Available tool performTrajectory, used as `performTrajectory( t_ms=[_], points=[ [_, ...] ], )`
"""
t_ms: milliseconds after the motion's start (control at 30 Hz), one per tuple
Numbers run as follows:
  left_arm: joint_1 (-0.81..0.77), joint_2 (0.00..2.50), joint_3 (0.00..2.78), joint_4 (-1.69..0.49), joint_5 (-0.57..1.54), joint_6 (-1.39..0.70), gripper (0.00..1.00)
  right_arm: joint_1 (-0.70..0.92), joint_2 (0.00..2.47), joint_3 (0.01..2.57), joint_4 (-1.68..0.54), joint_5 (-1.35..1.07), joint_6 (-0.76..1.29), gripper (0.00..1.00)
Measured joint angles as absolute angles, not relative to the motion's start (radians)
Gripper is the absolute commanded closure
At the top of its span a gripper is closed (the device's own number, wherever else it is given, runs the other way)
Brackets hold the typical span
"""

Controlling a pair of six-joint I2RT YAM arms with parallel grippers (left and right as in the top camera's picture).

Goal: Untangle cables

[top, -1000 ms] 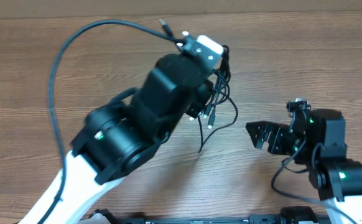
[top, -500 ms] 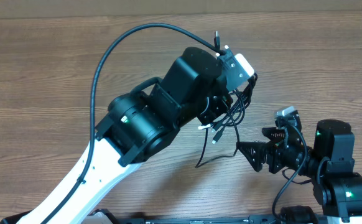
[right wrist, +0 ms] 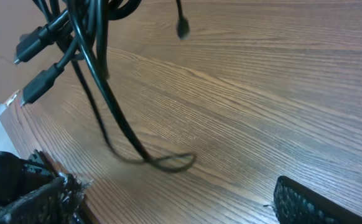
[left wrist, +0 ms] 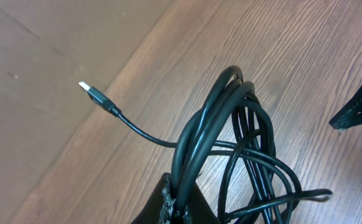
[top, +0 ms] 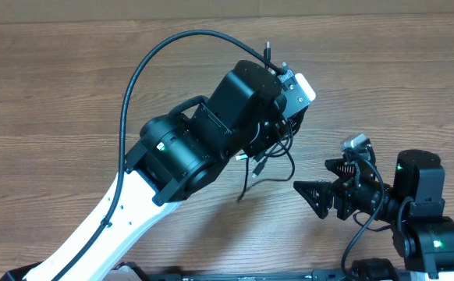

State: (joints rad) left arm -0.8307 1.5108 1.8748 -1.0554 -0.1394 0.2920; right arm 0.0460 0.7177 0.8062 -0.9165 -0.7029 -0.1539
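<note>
A bundle of thin black cables (top: 267, 156) hangs from my left gripper (top: 278, 133), lifted off the wooden table, with loose ends trailing down. In the left wrist view the gripper (left wrist: 184, 202) is shut on the looped cables (left wrist: 231, 124), and one silver-tipped plug (left wrist: 88, 88) sticks out to the left. My right gripper (top: 314, 190) is open and empty, just right of the hanging cables. In the right wrist view the gripper (right wrist: 175, 199) faces the cables (right wrist: 94, 74), whose plug ends (right wrist: 41, 81) dangle and whose lowest loop (right wrist: 168, 163) hangs above the table.
A thick black robot cable (top: 157, 62) arcs over the left arm. The wooden table (top: 55, 94) stretches to the left and back. The right arm's base (top: 426, 226) stands at the front right.
My left gripper has carried the cable bundle to the right, toward the right gripper, then lowered slightly. The right gripper has turned and moved left toward the hanging cables.
</note>
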Motion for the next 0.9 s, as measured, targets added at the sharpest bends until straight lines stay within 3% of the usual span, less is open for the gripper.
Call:
performTrajectory(
  t_ms=[133,300,333,433,500,567,733,900],
  points=[
    [-0.83,1.511,1.875,-1.055,-0.121,0.311,0.96,0.046,0.718,0.806,-0.908,-0.713,-0.154,0.01],
    [-0.83,1.511,1.875,-1.049,-0.006,0.341,0.96,0.046,0.718,0.806,-0.913,-0.744,-0.158,0.16],
    [-0.83,1.511,1.875,-1.044,0.015,0.344,0.96,0.046,0.718,0.806,-0.914,-0.746,-0.158,0.3],
    [-0.83,1.511,1.875,-1.023,0.07,0.345,0.96,0.046,0.718,0.806,-0.917,-0.767,-0.183,0.53],
    [-0.83,1.512,1.875,-1.013,0.101,0.347,0.96,0.046,0.718,0.806,-0.916,-0.791,-0.192,0.79],
    [-0.83,1.512,1.875,-1.007,0.125,0.348,0.96,0.046,0.718,0.806,-0.909,-0.808,-0.2,0.96],
    [-0.83,1.512,1.875,-1.006,0.137,0.347,0.96,0.046,0.718,0.806,-0.909,-0.81,-0.21,0.96],
    [-0.83,1.512,1.875,-1.008,0.011,0.268,0.96,0.046,0.718,0.806,-0.905,-0.761,-0.186,0.96]
  ],
)
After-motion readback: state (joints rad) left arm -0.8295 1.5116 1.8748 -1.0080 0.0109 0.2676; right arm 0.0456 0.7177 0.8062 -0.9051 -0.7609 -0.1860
